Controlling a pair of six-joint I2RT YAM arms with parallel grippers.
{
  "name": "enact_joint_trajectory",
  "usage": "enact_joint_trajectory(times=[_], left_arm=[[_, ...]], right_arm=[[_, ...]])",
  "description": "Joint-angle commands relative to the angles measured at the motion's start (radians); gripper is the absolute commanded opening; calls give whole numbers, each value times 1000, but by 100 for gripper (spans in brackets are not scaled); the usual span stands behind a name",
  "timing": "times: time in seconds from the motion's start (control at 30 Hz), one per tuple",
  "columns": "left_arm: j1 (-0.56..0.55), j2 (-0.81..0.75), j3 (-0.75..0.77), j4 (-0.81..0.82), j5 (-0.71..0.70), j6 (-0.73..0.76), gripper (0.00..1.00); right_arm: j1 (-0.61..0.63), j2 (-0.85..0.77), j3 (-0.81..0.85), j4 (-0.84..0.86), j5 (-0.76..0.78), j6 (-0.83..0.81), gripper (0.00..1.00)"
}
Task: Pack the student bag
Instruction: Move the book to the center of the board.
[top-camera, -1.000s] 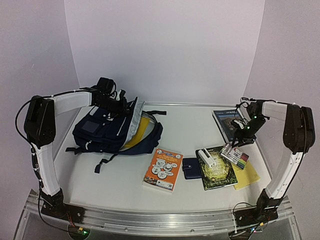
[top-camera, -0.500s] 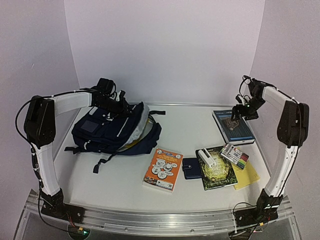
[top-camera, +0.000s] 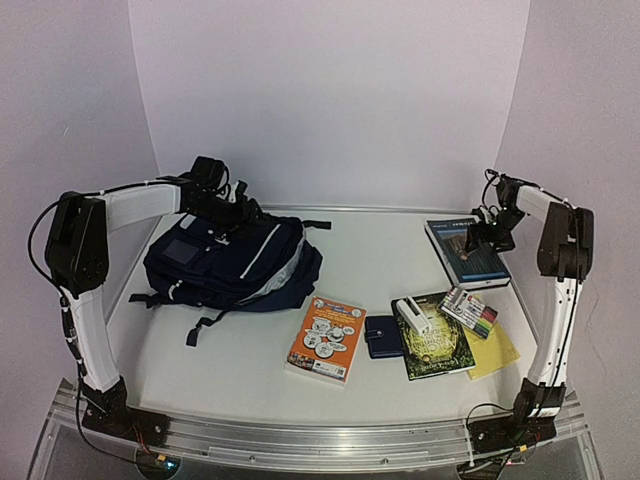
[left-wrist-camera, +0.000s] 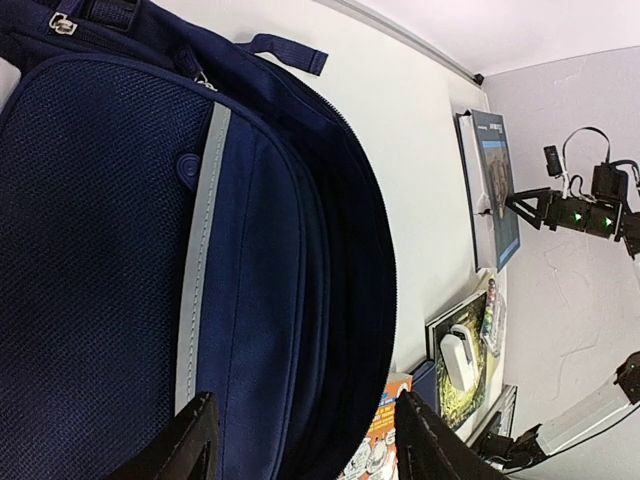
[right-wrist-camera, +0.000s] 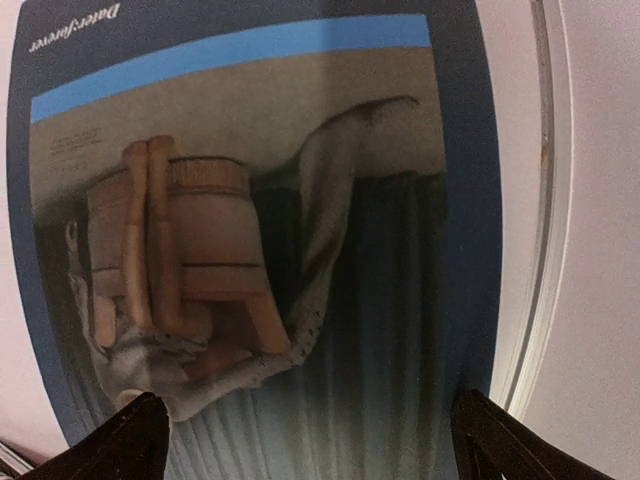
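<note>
The student bag lies flat at the left of the table, navy with pale stripes, its flap down. My left gripper hovers over the bag's far top edge. In the left wrist view the bag fills the frame under the left gripper, which is open with nothing between its fingers. My right gripper hangs open just above a blue book at the back right. That book's cover fills the right wrist view, and the right gripper straddles it without touching.
An orange book, a small navy wallet, a dark green book with a white device on it, a marker pack and yellow paper lie across the front. White walls stand behind and beside.
The bag's raised flap has dropped flat and the yellow inside no longer shows. The left gripper opened. The right gripper swung from the markers to the blue book and opened wide.
</note>
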Motion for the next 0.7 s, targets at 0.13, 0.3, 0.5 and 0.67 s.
enact_joint_trajectory(times=[0.13, 0.3, 0.5, 0.67], left_arm=[[-32, -77, 17, 38, 36, 35, 67], [-86, -12, 71, 65, 39, 20, 66], [-170, 149, 202, 71, 43, -1, 62], [-193, 250, 282, 135, 88, -47, 58]], right_arm=[[21, 109, 60, -55, -264, 62, 86], [71, 118, 38, -45, -299, 117, 84], [162, 64, -15, -15, -385, 164, 84], [198, -39, -63, 5, -479, 174, 85]])
